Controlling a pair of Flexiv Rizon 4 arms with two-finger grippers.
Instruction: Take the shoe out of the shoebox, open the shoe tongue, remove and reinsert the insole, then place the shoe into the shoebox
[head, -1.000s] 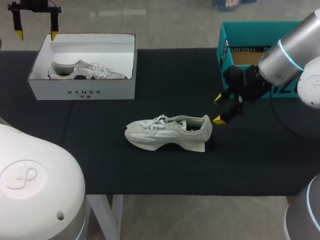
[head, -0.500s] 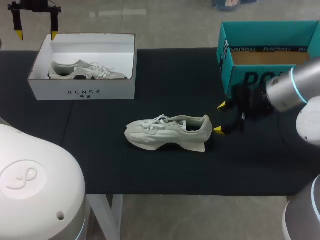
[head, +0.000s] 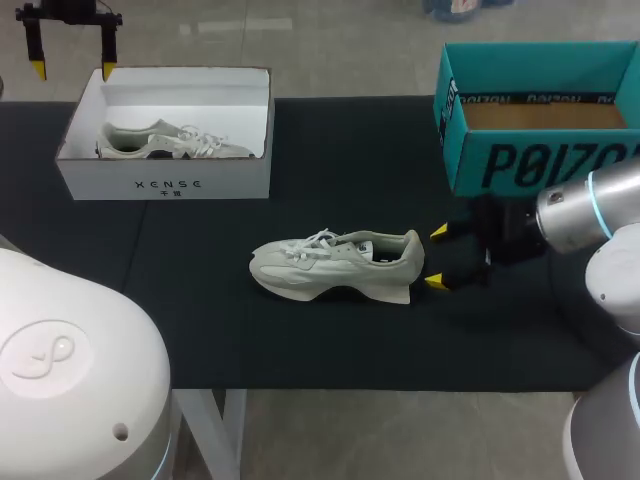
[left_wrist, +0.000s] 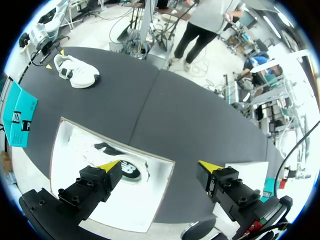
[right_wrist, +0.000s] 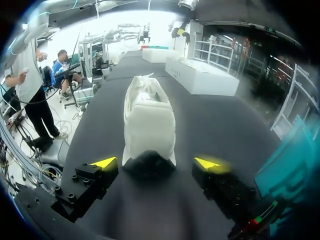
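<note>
The left hand (head: 72, 70) hangs above the far left corner of the white shoebox (head: 165, 186), which stands at the left of the dark worktop (head: 200, 310). Its fingers are spread wide and grip nothing. One yellow tip sits over the box's back corner and the other lies outside the box. From the left wrist the open box is straight below, with one tip over its inside and the other out over the worktop.

A pale boxed shoe (head: 170, 141) lies on its side in the shoebox, its toe towards the right wall and its laces showing.

Near the middle of the worktop the loose shoe (head: 335, 264) stands upright on its sole, well apart from the shoebox. Its toe points left and its heel right, and it is laced, with a dark opening at the collar.

The right hand (head: 437, 257) is low, just right of that heel. It is open, with one tip to either side of the heel's line, and it holds nothing. From the right wrist the heel sits just ahead of the gap between the fingers, clear of both.

A teal box (head: 540, 160) stands open behind the right hand at the worktop's far right — brown card shows inside
</note>
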